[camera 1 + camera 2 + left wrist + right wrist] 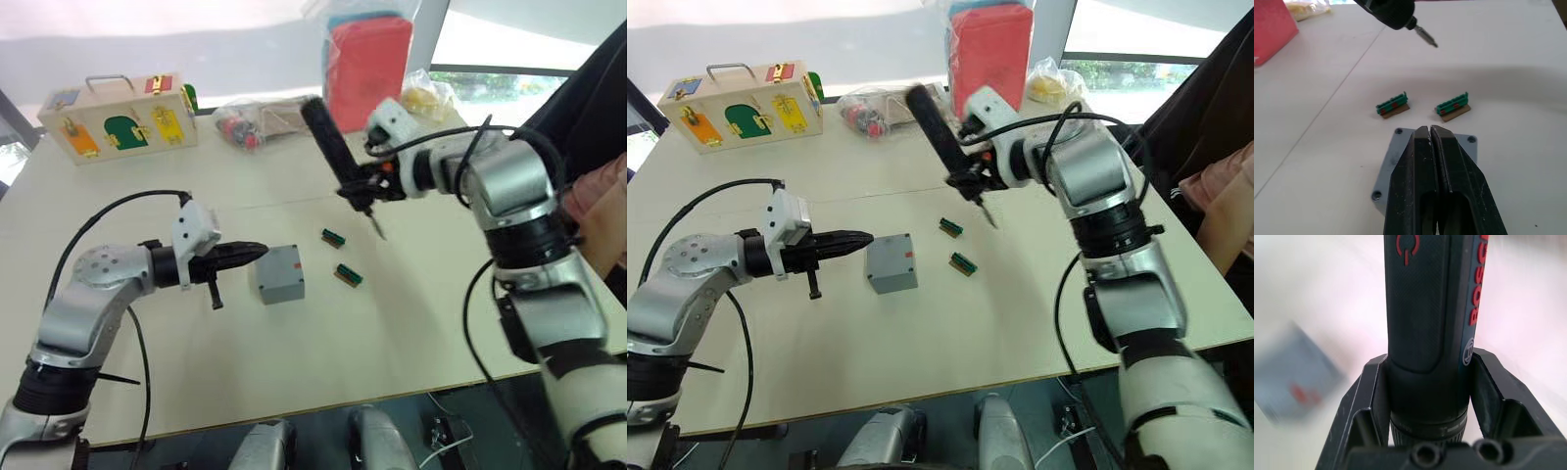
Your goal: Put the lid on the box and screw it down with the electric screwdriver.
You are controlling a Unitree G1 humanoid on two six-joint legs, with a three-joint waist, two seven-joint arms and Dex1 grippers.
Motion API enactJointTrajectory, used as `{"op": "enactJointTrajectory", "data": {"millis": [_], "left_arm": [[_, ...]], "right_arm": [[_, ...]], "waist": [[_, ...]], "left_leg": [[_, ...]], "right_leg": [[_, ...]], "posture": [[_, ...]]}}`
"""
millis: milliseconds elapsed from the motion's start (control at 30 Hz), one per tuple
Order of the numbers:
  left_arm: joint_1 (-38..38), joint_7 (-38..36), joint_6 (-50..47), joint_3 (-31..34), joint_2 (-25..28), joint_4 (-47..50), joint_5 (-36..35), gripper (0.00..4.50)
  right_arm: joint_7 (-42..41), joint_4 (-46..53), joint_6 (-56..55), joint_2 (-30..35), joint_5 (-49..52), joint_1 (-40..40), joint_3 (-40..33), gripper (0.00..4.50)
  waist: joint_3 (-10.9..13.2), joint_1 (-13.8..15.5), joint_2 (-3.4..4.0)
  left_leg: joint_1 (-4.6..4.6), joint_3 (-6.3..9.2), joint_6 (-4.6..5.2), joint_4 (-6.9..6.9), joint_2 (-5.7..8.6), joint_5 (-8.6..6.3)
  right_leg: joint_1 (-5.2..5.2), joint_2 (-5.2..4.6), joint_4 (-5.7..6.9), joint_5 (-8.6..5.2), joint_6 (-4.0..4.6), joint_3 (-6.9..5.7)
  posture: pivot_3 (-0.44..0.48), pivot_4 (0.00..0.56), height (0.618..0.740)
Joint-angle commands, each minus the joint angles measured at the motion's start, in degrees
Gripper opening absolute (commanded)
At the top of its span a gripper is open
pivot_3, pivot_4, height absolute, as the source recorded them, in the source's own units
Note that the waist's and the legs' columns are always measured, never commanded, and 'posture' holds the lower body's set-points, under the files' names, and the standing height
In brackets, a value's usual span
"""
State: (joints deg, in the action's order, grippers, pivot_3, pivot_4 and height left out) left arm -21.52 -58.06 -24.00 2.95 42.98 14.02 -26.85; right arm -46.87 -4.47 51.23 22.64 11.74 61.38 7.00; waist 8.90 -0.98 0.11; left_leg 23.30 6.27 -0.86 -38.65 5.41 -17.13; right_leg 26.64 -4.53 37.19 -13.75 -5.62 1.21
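Note:
The grey box [278, 278] stands near the middle of the table with the lid [1394, 163] lying on top of it, corner screw holes showing. My left gripper [260, 252] is shut with nothing in it, its tips just at the box's left upper edge. My right gripper [368, 186] is shut on the black electric screwdriver [331, 147], held tilted above the table to the right of and beyond the box, its metal bit [379, 231] pointing down. In the left wrist view the screwdriver's bit [1425, 36] hangs beyond the box.
Two small green connector blocks [333, 236] [348, 275] lie right of the box. A wooden latch box [118, 117] stands at the far left, a red package [367, 69] and plastic bags [240, 122] along the far edge. A person's hand [600, 201] is at the right.

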Motion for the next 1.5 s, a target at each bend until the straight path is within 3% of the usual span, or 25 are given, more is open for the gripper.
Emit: {"op": "enactJointTrajectory", "data": {"millis": [33, 133, 267, 433, 833, 1267, 1500], "left_arm": [[-0.92, -1.68, 1.04, -0.21, 1.08, -1.07, 0.55, 0.0], [-1.27, -1.76, 0.89, -1.4, 0.47, -1.66, 1.31, 0.0], [-1.34, -0.82, 2.99, -3.44, -0.55, -3.49, 4.41, 0.0], [-1.1, -0.01, 4.59, -4.9, -2.22, -6.06, 6.54, 0.0], [-1.93, -0.19, 9.04, -7.52, -5.68, -15.25, 11.05, 0.0], [-2.44, -1.11, 8.85, -7.31, -6.34, -15.47, 11.52, 0.0], [-1.8, -1.19, 8.52, -7.17, -6.1, -14.55, 11.56, 0.0]], "right_arm": [[5.77, 7.23, -14.83, -7.23, 2.9, -2.31, -5.43, 1.79], [10.5, 8.66, -21.23, -15.4, 4.83, -5.63, -6.37, 1.79], [7.85, 10.53, -23.66, -18.18, 7.63, -9.86, -4.24, 1.79], [8.5, 9.83, -26.7, -17.01, 4.39, -15.38, 0.14, 1.79], [9.94, 9.03, -24.74, -16.83, 5.25, -19.81, 0.46, 1.79], [11.43, 3.31, -31.39, -17.44, 4.18, -19.97, -0.04, 1.79], [9.03, 3.82, -28.7, -16.46, 4.68, -21.69, 2.83, 1.79]], "waist": [[0.0, -0.01, -0.01], [0.0, -0.34, 0.0], [-0.01, -0.26, -0.01], [-0.02, -0.19, -0.03], [-0.02, -0.73, -0.03], [-0.03, -1.53, -0.03], [-0.04, -1.55, -0.02]], "left_leg": [[0.0, 0.0, 0.01, -0.04, 0.01, 0.0], [0.0, 0.01, 0.04, -0.09, 0.05, -0.02], [-0.01, 0.11, 0.04, -0.19, 0.05, -0.02], [-0.04, 0.15, 0.04, -0.29, 0.1, -0.02], [-0.04, 0.15, 0.04, -0.28, 0.1, -0.03], [-0.07, 0.16, 0.05, -0.28, 0.1, -0.03], [-0.07, 0.16, 0.05, -0.28, 0.1, -0.03]], "right_leg": [[-0.02, 0.0, 0.0, 0.0, 0.0, 0.0], [-0.07, -0.01, 0.0, 0.0, 0.0, -0.04], [-0.15, 0.0, 0.01, 0.0, 0.0, -0.11], [-0.23, 0.0, 0.02, 0.0, 0.0, -0.16], [-0.2, -0.01, 0.04, 0.0, 0.0, -0.15], [-0.22, -0.01, 0.05, 0.0, 0.0, -0.15], [-0.23, -0.01, 0.05, 0.0, 0.0, -0.14]], "posture": [[0.0, 0.15, 0.74], [0.0, 0.15, 0.74], [0.0, 0.15, 0.74], [0.0, 0.15, 0.74], [0.0, 0.15, 0.74], [0.0, 0.15, 0.74], [0.0, 0.15, 0.74]]}}
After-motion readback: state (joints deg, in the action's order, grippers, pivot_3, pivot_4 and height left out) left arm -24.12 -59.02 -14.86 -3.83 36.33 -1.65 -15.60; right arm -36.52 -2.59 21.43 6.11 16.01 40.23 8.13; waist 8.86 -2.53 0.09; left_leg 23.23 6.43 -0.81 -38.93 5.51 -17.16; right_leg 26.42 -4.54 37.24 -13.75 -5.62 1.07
